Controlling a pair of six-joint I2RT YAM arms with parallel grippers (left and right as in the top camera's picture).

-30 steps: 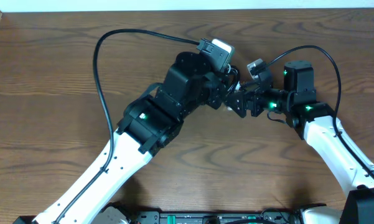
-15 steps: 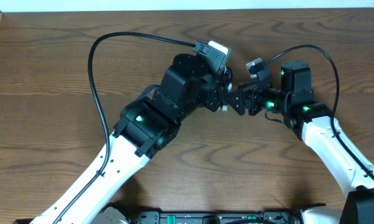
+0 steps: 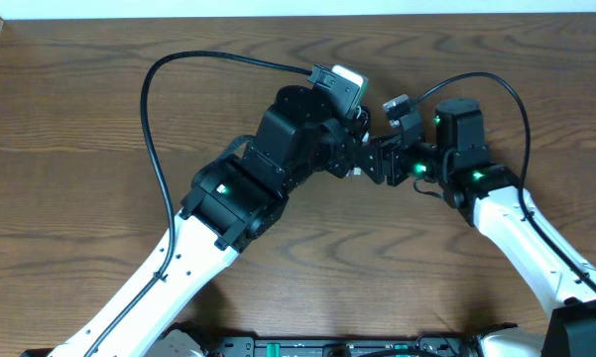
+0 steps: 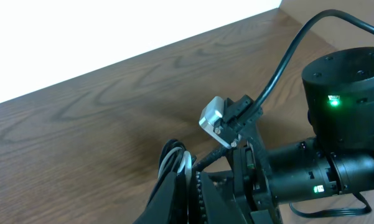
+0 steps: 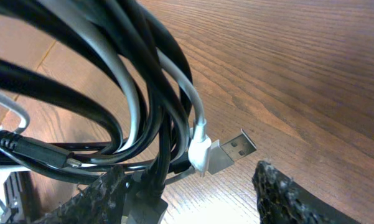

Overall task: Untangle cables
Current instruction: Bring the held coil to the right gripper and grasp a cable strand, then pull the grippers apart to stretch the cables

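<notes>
The left end effector (image 4: 176, 182) is clamped on the cables (image 5: 143, 93), a bundle of several black strands and two white, toward 2 o'clock from the middle of the counter (image 3: 79, 119). At its 3 o'clock, the right end effector (image 5: 193, 196) stands half wide, with one metal plug (image 5: 233, 149) near its fingers.

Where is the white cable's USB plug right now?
In the right wrist view, the USB plug sticks out at the lower right of the cables, over the table, just ahead of the gap in the open right gripper.

L pincer (image 4: 174, 186) tight, R pincer (image 5: 193, 185) wide
</notes>
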